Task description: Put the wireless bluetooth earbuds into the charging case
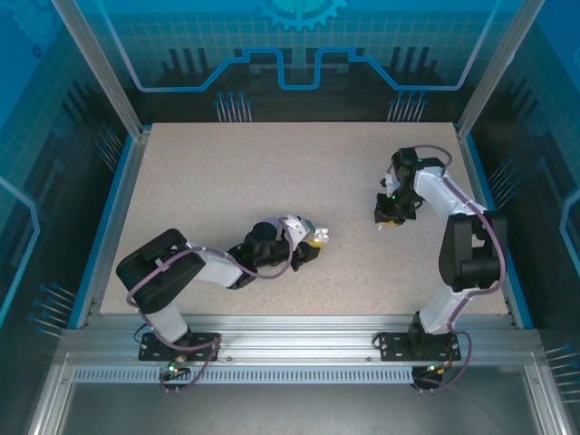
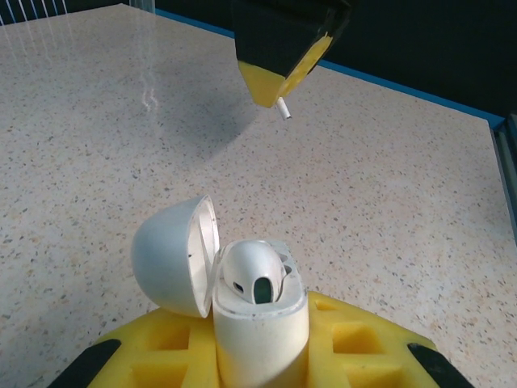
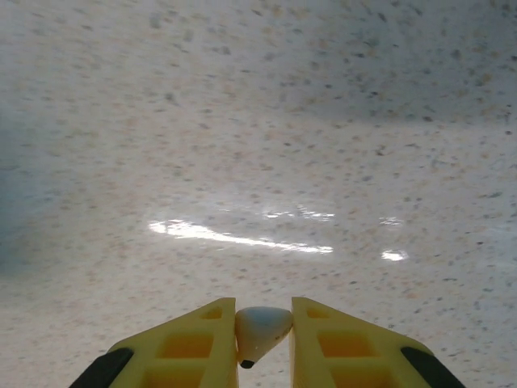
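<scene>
Two grippers were each clamped on something: the left gripper (image 1: pixel 314 239) held the open charging case (image 2: pixel 260 327) with a white earbud (image 2: pixel 254 271) seated inside, while the right gripper (image 1: pixel 388 220) pinched a second earbud (image 3: pixel 262 327) above the table (image 1: pixel 227 181).

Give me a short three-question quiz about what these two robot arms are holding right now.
1. True or false: the charging case in the left end effector has its lid shut.
2. The right end effector grips: A) a white earbud, B) a second case, C) nothing.
3. How many earbuds sit in the case?
Key: 1 false, it stands open; 2 A; 3 one seated earbud.
</scene>
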Controlling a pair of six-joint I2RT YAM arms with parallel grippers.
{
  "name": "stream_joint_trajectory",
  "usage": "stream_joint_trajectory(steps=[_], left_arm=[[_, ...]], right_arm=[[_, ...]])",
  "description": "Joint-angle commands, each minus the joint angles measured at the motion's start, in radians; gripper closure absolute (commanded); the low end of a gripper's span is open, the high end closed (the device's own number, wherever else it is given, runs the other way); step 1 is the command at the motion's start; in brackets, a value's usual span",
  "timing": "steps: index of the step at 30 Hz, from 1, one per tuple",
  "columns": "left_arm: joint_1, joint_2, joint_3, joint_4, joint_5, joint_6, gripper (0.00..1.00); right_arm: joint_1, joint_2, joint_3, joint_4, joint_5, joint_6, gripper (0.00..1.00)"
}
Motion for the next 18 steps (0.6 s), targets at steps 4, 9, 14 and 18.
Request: stream_joint_trajectory(steps=[4,9,14,18], left_arm=[[-0.006,0.041,0.048,0.069,-0.017,-0.007,0.89],[-0.006,0.074,0.067,0.089,-0.014,-0.016,0.89],[-0.006,0.080,0.079,0.092,-0.012,-0.020,0.89],[-0.007,0.084,0.081,0.102,-0.012,-0.025,0.89]], right_arm=[[0.065,-0.066,-0.016,0.007,-0.081,0.075,0.80],[0.119,-0.105,-0.020,0.015,-0.101,0.110,0.80],[0.161,-0.154,-0.035,0.033,-0.153,0.149,0.80],[0.195,-0.185,-0.050,0.062,-0.179,0.184,0.80]])
